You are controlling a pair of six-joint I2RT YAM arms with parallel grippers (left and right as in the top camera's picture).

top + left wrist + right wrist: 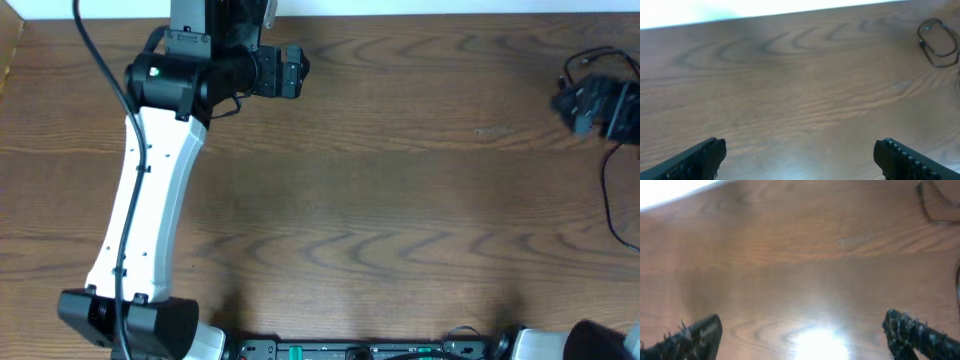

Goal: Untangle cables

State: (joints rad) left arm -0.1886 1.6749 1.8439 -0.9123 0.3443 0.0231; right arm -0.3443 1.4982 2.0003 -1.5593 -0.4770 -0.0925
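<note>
A tangle of black cables [596,100] lies at the table's far right edge, with one strand trailing down toward the front. My left gripper [292,72] is at the back of the table, far left of the cables. In the left wrist view its jaws [800,150] are wide open and empty over bare wood, and a cable loop [939,42] shows at the top right. My right gripper [802,330] is also wide open and empty above the wood, with a cable loop [935,205] at the top right. The right gripper is visible in the overhead view.
The brown wooden table [380,200] fills the views. The left arm's white link [145,200] runs from its base at the front left up to the back. The right arm's base [590,342] sits at the front right edge.
</note>
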